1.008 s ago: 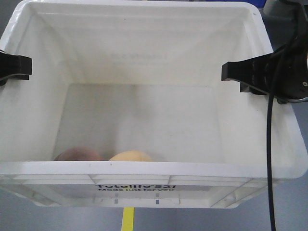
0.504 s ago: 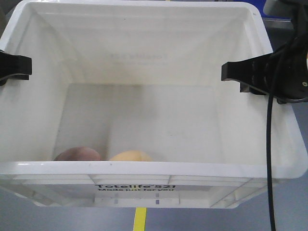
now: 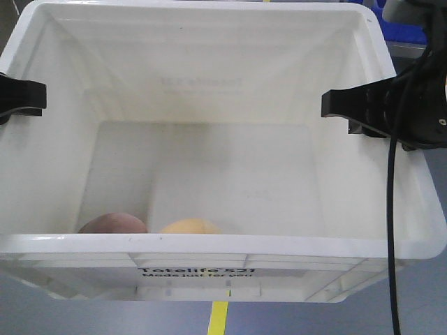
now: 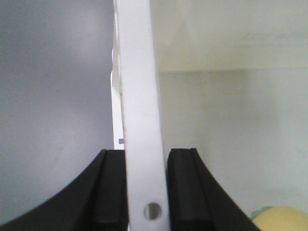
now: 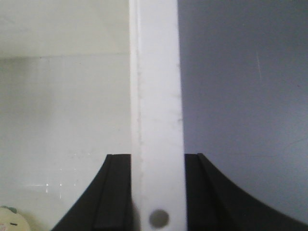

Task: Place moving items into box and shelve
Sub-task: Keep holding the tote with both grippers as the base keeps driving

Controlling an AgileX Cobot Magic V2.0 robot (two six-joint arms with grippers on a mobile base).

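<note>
Black grippers (image 4: pixel 147 161) (image 5: pixel 158 163) tight on box (image 3: pixel 70 244) rim

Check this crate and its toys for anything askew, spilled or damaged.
Nothing stands out. The large white plastic crate looks level and uncracked, its side rims clamped by the left gripper and the right gripper. The pinkish-brown round fruit toy and the yellow-orange round fruit toy lie inside by the near wall, partly hidden by the rim.
</note>
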